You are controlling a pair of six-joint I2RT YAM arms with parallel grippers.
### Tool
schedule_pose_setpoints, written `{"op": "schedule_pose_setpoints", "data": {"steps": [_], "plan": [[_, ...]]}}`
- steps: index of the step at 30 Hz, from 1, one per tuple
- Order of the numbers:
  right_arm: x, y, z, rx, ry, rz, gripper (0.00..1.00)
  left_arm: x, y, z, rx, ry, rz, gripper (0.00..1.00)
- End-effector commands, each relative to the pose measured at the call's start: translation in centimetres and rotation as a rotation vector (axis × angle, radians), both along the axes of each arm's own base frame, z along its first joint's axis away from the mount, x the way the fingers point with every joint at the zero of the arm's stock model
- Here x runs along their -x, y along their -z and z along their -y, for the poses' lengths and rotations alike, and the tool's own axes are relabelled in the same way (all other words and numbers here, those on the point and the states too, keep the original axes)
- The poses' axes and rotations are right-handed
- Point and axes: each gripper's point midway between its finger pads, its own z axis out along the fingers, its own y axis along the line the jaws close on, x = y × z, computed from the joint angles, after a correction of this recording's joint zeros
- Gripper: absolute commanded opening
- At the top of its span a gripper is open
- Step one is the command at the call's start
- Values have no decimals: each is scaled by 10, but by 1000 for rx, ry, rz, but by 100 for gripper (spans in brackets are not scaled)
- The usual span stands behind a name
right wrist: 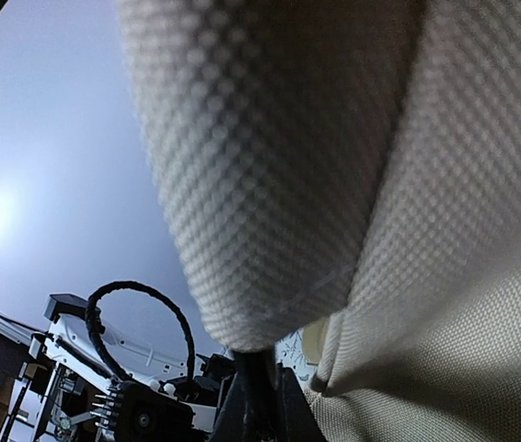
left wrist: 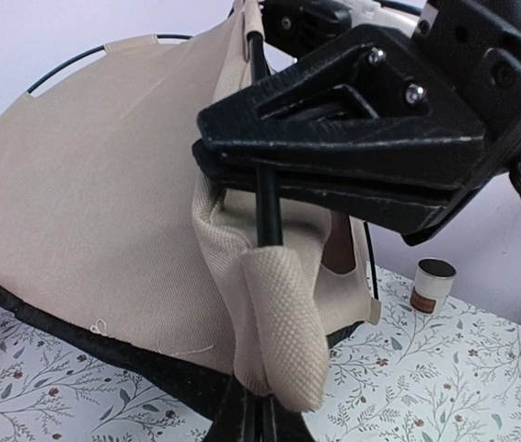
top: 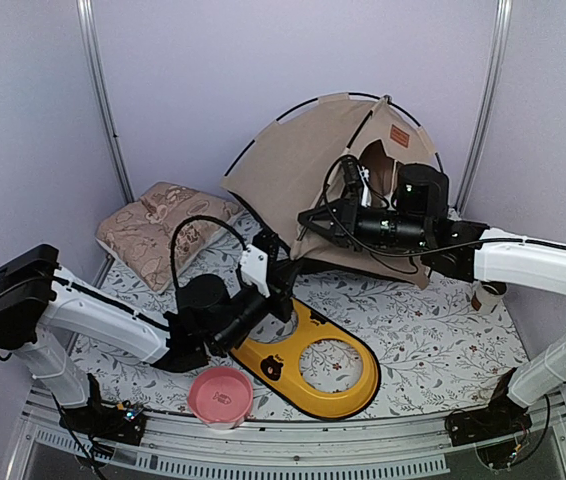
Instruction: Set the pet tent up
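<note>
The beige pet tent (top: 303,160) stands at the back right, with thin black poles and a brown label (top: 399,135). My left gripper (top: 283,266) is at its front corner. In the left wrist view my left gripper (left wrist: 259,419) is shut on the tent's beige corner pocket (left wrist: 279,322), with a black pole (left wrist: 267,207) running into it. My right gripper (top: 311,222) is just above, and in the left wrist view (left wrist: 233,147) its jaws are clamped on the same pole. In the right wrist view, tent fabric (right wrist: 454,230) fills the frame above my right gripper (right wrist: 262,405).
A tan floral pillow (top: 158,230) lies at the back left. A yellow bowl stand (top: 313,365) and a pink bowl (top: 220,395) sit at the front. A small can (top: 485,297) stands right of the tent. Metal frame posts (top: 103,90) flank the floral mat.
</note>
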Motion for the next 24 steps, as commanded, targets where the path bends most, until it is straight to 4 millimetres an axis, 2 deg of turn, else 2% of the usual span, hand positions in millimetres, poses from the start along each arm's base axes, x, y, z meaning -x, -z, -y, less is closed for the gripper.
{"op": "schedule_pose_setpoints", "data": {"steps": [1,7,14,17,24], "plan": [[-8,26,8,84,63,-33,0,2,-24,-5,74,26,2,0],[-8,25,16,115,88,-14,0,0,-23,-9,74,34,-15,0],[-7,35,13,155,88,-11,8,2,-25,-5,57,63,-15,0],[-9,31,13,157,95,-1,16,4,-22,-2,39,83,-16,0],[-12,16,15,158,113,40,47,4,-15,0,14,96,-34,0]]}}
